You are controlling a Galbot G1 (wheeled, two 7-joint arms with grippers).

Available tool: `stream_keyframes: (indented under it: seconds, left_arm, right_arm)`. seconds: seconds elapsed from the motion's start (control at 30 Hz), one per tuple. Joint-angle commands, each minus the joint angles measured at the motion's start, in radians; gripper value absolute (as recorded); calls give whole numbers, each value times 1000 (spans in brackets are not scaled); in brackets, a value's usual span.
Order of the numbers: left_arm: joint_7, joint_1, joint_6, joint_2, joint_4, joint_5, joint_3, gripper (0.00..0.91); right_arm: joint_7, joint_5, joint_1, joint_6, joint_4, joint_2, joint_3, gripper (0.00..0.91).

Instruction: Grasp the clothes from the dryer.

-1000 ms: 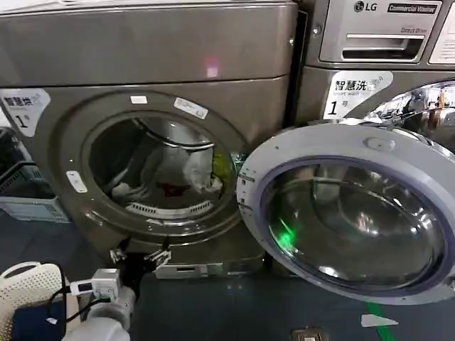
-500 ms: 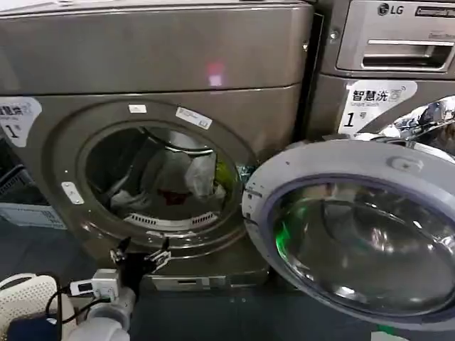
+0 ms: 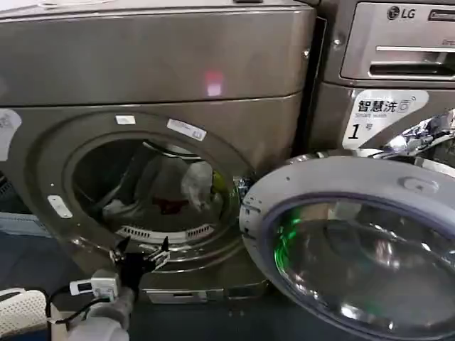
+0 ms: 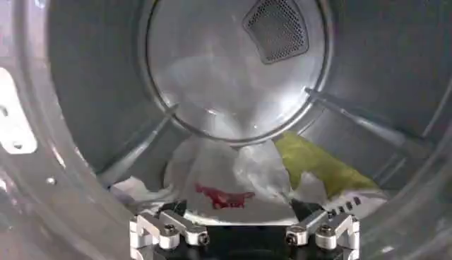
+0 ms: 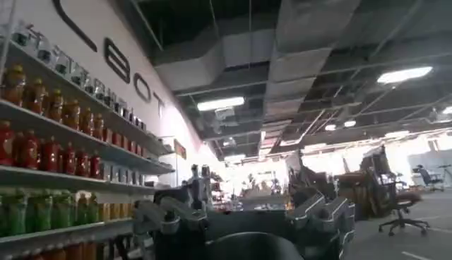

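Clothes (image 3: 167, 195) lay heaped inside dryer drum (image 4: 106, 106), low against its rear wall: white garment with red print (image 4: 222, 191), yellow-green piece (image 4: 318, 164) beside it. Left gripper (image 3: 140, 250) hovered at drum opening's lower rim, jaws wide, gripping nothing. Right gripper (image 5: 244, 219) faced away toward drink shelves (image 5: 49, 141), jaws spread, empty.

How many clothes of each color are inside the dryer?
White clothes with a red mark: 1
Yellow-green clothes: 1
Total: 2 that can be told apart; more may be hidden in the pile.
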Motion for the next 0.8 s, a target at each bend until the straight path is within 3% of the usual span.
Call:
stream_keyframes:
  seconds: [0.03, 0.8]
  left_arm:
    - [0, 0, 49, 2, -1, 1, 0, 907]
    - [-2, -1, 49, 1, 0, 5, -2, 907]
  right_arm:
    - [0, 0, 1, -1, 2, 1, -2, 907]
    - [1, -1, -1, 0, 1, 1, -6, 907]
